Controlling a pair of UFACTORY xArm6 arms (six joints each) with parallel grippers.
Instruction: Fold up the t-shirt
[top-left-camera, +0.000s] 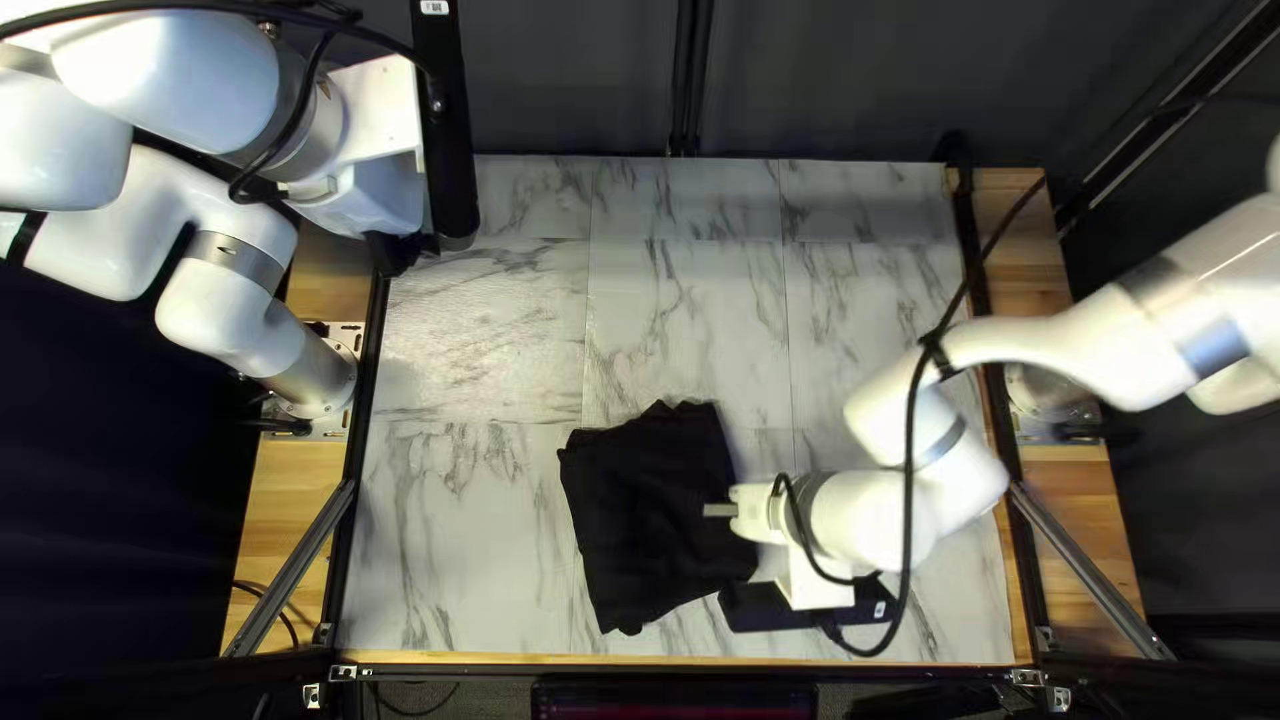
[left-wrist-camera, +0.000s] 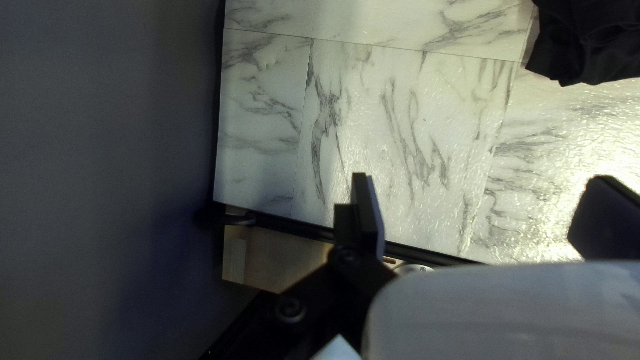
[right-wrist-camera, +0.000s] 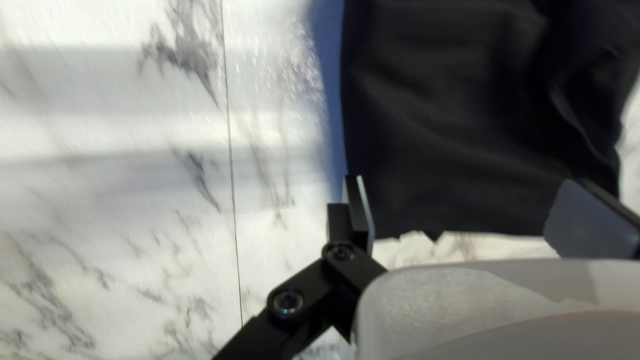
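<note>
Lying on the marbled surface (top-left-camera: 467, 534), the black t-shirt (top-left-camera: 647, 514) forms a compact, roughly four-sided bundle, close to the surface's near edge. Its outline is uneven, with small peaks at the far end, and the right wrist view shows a raised ridge of cloth running along one part of it. Immediately beside the t-shirt, at its right in the top left view, the right gripper (top-left-camera: 760, 515) reaches in low, partly covering that side of the bundle. Its fingers (right-wrist-camera: 362, 210) stand wide apart, with the t-shirt's ragged edge showing between them; whether they touch the cloth I cannot tell. A black cable (top-left-camera: 911, 440) loops down along the right arm (top-left-camera: 880, 514), to the right of the t-shirt. Well apart from the t-shirt, beyond it and to its left, the left gripper (top-left-camera: 396, 251) hangs from its raised arm, its fingers (left-wrist-camera: 371, 210) spread with nothing gripped. Farther off, past the surface's far edge from the t-shirt, hangs a dark curtain (top-left-camera: 574, 80).
</note>
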